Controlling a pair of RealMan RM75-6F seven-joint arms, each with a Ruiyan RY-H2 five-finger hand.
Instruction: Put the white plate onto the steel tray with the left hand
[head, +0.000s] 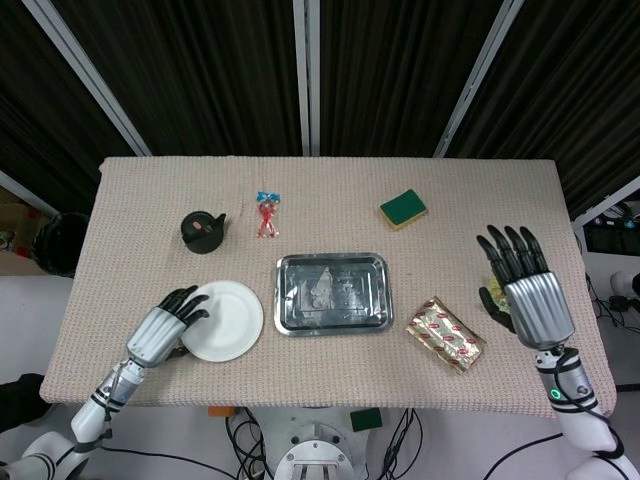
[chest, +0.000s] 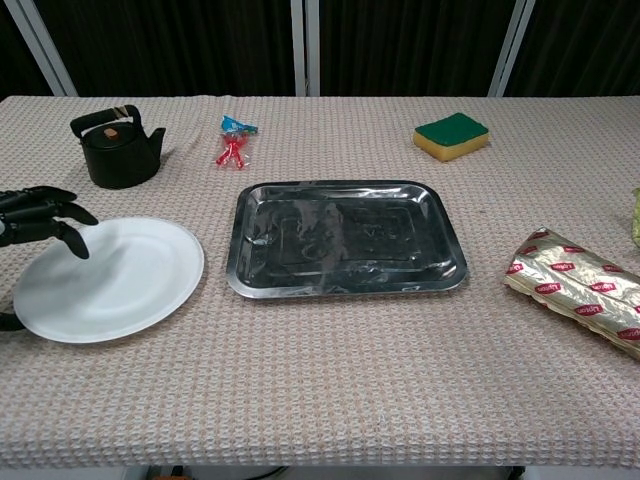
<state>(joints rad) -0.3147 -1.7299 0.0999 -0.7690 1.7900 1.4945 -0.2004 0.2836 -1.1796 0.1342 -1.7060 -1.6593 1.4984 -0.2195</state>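
We are gripping the white plate (head: 225, 319) by its nine o'clock rim with our left hand (head: 163, 329), fingers over the top, so it can travel. It is sitting on the tabletop (head: 330, 215) just beside the steel tray (head: 333, 293), at the tray's nine o'clock.

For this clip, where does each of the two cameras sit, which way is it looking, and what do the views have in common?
Head view: high above the near table edge, looking down; shows both arms, the left hand at the white plate, the right hand open at the far right.
Chest view: low at the near edge, looking across the table; only the left hand's fingers show, over the plate's rim.
Shared: plate, steel tray, kettle, sponge, foil packet.
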